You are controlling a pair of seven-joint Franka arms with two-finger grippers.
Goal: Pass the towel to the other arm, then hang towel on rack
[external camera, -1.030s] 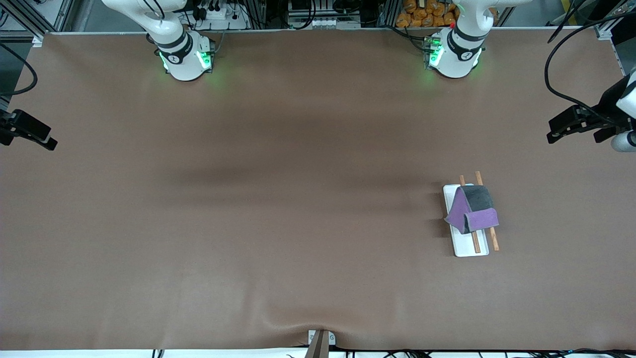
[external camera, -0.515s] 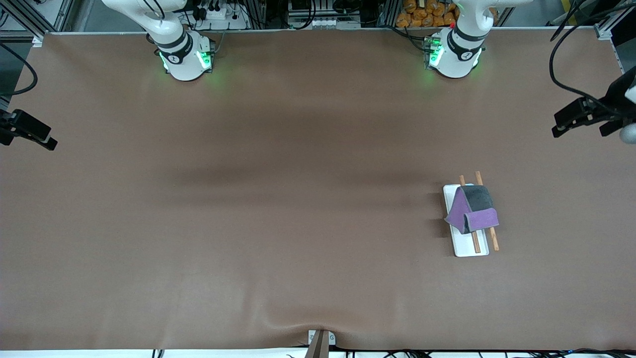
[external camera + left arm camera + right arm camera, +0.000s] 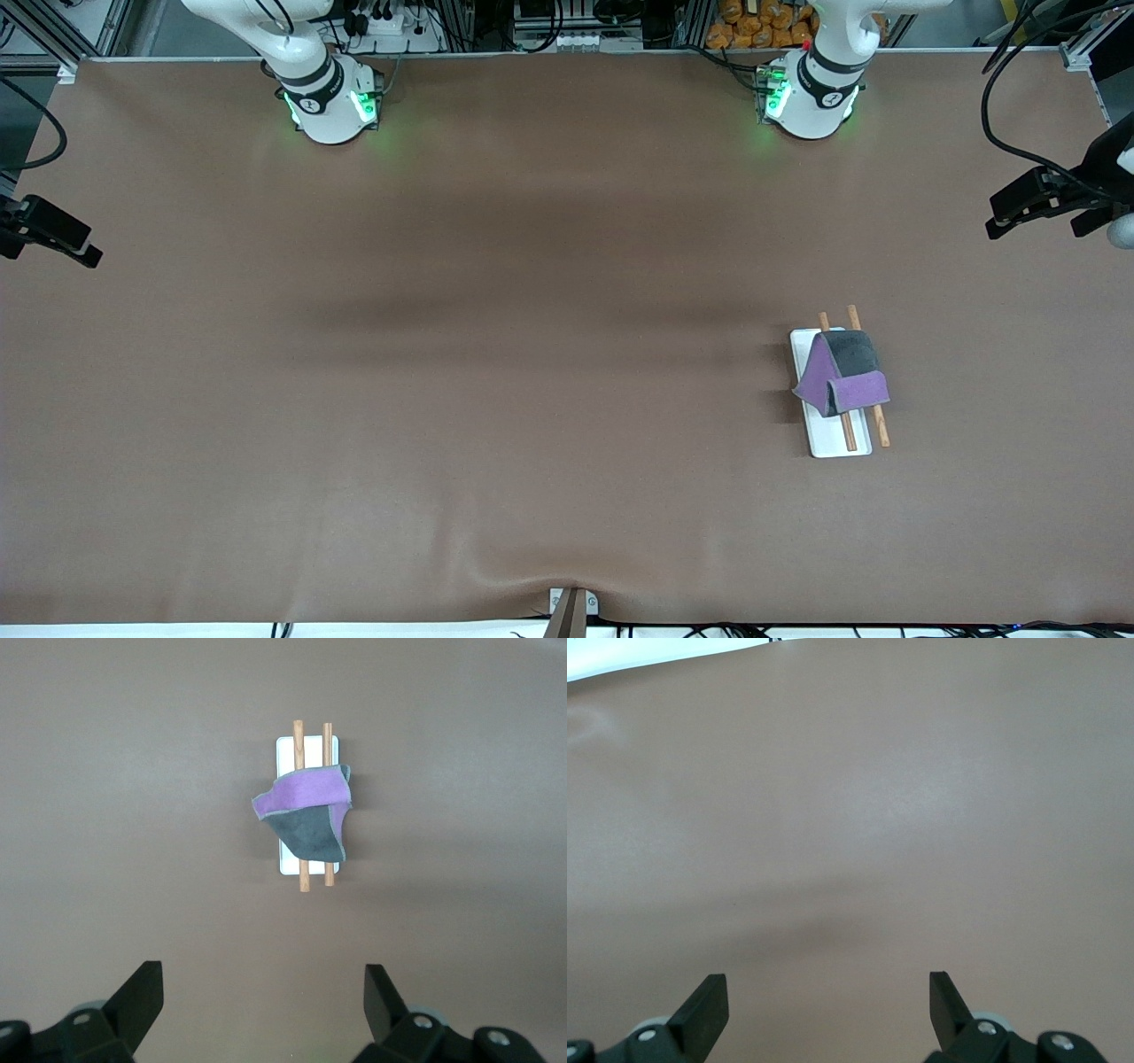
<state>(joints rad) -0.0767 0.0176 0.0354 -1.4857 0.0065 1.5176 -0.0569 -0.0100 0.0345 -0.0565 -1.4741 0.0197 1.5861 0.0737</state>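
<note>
— Brown tabletop (image 3: 496,354) fills nearly the whole front view, with the two arm bases along one long edge. What sits on it?

— Only the rack (image 3: 830,430), toward the left arm's end. Its white base lies flat, and the two wooden rods (image 3: 302,875) run lengthwise over it, one end pointing toward the arm bases and the other toward the front camera.

— And the towel (image 3: 842,377)?

— Draped across both rods at about mid-length, purple face and grey face both showing, one corner drooping onto the base. To my eye the hanging step looks done.

— Which pincer is nearer to it?

— The left pincer (image 3: 1041,202) by far. It hangs over the left arm's end of the tabletop, and its wrist view looks straight down on the rack, well apart from the fingertips (image 3: 142,997). The rods' long axis runs away from the pincer, so the towel crosses in line with the gap between the fingers.

— Fingers apart?

— Spread wide, holding nothing. The right pincer (image 3: 824,1005) is likewise spread and empty, waiting over bare tabletop at the right arm's end, well apart from the rack.
</note>
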